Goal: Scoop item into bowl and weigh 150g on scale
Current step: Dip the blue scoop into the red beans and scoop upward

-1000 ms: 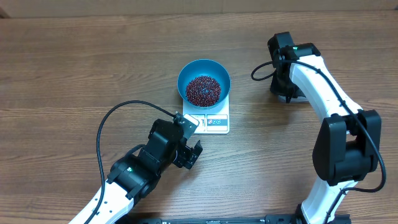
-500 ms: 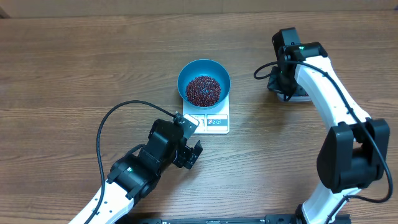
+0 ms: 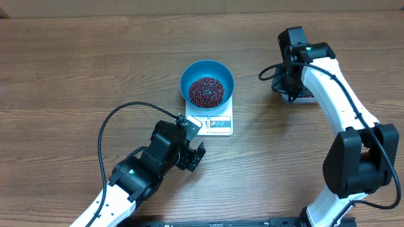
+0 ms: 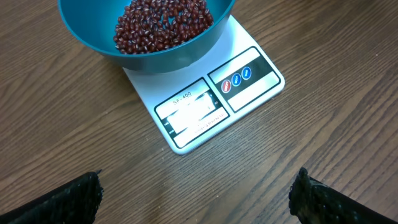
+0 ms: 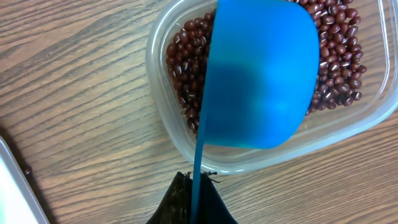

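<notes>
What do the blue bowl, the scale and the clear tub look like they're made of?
Bowl: likely plastic, smooth uniform blue with a soft sheen.
Scale: probably white moulded plastic, with printed label panels along its front.
Tub: clear plastic, since the beans show through its wall.

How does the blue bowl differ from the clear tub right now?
The bowl is round, opaque blue and sits on the scale; the tub is clear, rounded-rectangular and rests on the table. The right gripper holds the blue scoop by the tub, away from the bowl. Both hold red-brown beans.
</notes>
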